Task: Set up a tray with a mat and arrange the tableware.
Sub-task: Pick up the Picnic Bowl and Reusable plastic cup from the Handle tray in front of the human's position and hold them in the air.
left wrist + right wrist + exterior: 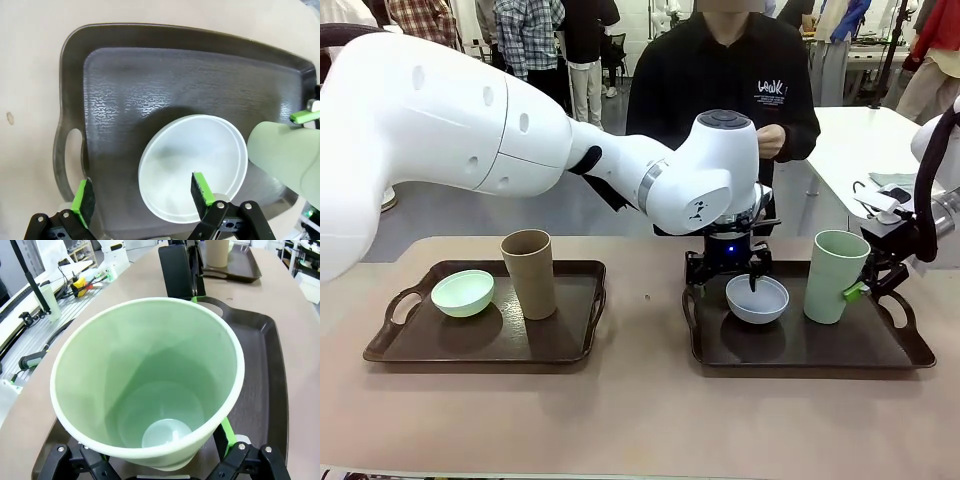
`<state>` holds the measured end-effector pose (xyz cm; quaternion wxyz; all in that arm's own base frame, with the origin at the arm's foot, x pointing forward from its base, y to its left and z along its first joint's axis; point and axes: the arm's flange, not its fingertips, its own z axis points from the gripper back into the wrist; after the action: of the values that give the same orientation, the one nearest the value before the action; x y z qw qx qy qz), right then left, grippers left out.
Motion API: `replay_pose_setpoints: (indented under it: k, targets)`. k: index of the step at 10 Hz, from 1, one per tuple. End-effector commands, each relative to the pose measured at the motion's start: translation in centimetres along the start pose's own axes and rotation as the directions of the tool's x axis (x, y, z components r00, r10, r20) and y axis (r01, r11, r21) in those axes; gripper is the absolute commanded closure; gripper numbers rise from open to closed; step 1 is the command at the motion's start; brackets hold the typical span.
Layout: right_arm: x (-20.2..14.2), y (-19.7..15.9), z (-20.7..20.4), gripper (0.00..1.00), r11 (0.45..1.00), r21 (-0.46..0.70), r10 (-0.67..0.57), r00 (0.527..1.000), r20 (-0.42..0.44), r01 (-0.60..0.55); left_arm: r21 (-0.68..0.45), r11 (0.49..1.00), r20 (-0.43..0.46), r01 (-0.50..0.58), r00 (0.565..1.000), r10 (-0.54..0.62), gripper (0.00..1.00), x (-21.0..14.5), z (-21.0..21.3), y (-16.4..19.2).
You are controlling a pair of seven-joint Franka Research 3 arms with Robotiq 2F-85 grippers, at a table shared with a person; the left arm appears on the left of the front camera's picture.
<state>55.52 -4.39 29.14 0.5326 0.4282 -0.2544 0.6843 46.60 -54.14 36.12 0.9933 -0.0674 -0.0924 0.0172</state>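
**Left wrist view: parked on the bowl rim**

My left gripper (142, 197) is spread wide, one finger inside the white bowl (195, 160) and one outside, so closing would pinch the rim. The bowl sits low on the right tray (125, 85). My right gripper (868, 283) flanks the green cup (835, 275) just beside it, jaws wide too, and I'd guess it's not clamped. The mint bowl (462, 293) and tan cup (528, 272) wait on the other tray (420, 345).

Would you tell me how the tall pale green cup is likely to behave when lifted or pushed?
The pale green cup is tall and tapers toward its base, so a push near the rim would probably tip it. Its smooth, stiff-looking wall suggests light plastic, easy to lift. That taper may let it slip in a loose grip.
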Motion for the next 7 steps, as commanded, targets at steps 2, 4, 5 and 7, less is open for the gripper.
replay_pose_setpoints:
  k: [2, 4, 5, 7]
  targets:
    - [-0.19, -0.63, -0.57, 0.0, 0.999, -0.026, 0.044, 0.999, 0.028, -0.043, 0.027, 1.0, 0.021, 0.006, 1.0, -0.007, 0.0, 0.13, -0.82, -0.42]
    - [-0.18, -0.68, -0.65, 0.0, 0.998, -0.025, 0.056, 0.997, 0.05, -0.055, 0.021, 1.0, 0.015, 0.011, 1.0, -0.011, 0.0, -0.11, -0.98, -0.57]
    - [-0.15, -0.67, -0.75, 0.0, 0.998, -0.024, 0.062, 0.997, 0.056, -0.06, 0.019, 1.0, 0.016, 0.016, 1.0, -0.016, 0.0, -0.16, -1.07, -0.56]
    - [-0.23, -0.73, -0.9, 0.58, 0.997, -0.027, 0.071, 0.995, 0.071, -0.069, 0.018, 1.0, 0.009, 0.025, 1.0, -0.026, 0.55, -0.16, -1.42, -0.29]
